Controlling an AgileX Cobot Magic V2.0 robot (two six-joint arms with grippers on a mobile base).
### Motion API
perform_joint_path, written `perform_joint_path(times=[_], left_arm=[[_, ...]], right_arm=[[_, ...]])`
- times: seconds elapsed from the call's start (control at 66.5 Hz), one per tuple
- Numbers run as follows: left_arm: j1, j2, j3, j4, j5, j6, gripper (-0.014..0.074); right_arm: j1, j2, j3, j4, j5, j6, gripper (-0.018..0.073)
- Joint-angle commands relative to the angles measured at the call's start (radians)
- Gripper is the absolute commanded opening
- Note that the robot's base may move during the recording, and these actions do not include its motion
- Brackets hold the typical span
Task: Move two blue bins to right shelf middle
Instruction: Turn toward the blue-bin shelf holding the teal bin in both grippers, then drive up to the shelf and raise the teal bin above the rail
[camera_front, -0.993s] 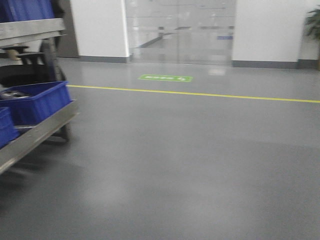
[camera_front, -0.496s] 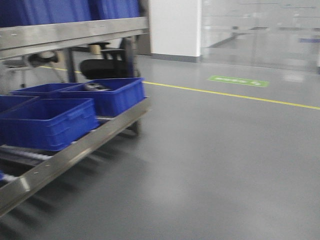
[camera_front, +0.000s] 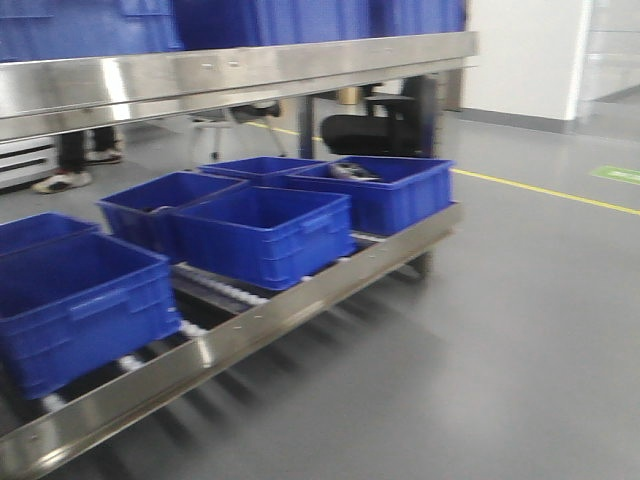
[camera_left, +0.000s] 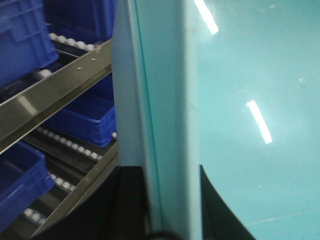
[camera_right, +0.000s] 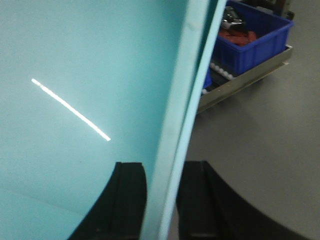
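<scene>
A pale light-blue bin (camera_left: 240, 75) fills the left wrist view, and my left gripper (camera_left: 165, 170) is shut on its side wall, one black finger on each face. The same bin (camera_right: 75, 60) fills the right wrist view, where my right gripper (camera_right: 161, 165) is shut on the opposite wall. I cannot tell whether one bin is held or two nested. The right shelf (camera_front: 300, 65), a steel rack with shiny rails and white rollers, spans the left of the front view. Neither the bin nor either gripper shows in the front view.
Several dark blue bins (camera_front: 265, 235) sit on the rack's lower roller level (camera_front: 300, 300), and more stand on the level above. A black office chair (camera_front: 375, 125) and a person's feet (camera_front: 65, 180) are behind the rack. Grey floor with a yellow line (camera_front: 540, 188) lies to the right.
The front view has swung left. The rack with dark blue bins has come from the left edge to fill most of the frame, and the glass doors have almost left the view.
</scene>
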Motion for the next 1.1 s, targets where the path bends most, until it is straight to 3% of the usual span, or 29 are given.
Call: perform_joint_path(times=[0.0, 1.083], left_arm=[[-0.005, -0.027, -0.023, -0.053, -0.146, -0.019, -0.0111], [-0.005, -0.027, -0.023, -0.053, -0.148, -0.019, -0.0111]], right_arm=[[-0.007, -0.009, -0.01, -0.009, -0.031, -0.008, -0.0154], [-0.007, -0.009, -0.01, -0.009, -0.031, -0.008, -0.0154]])
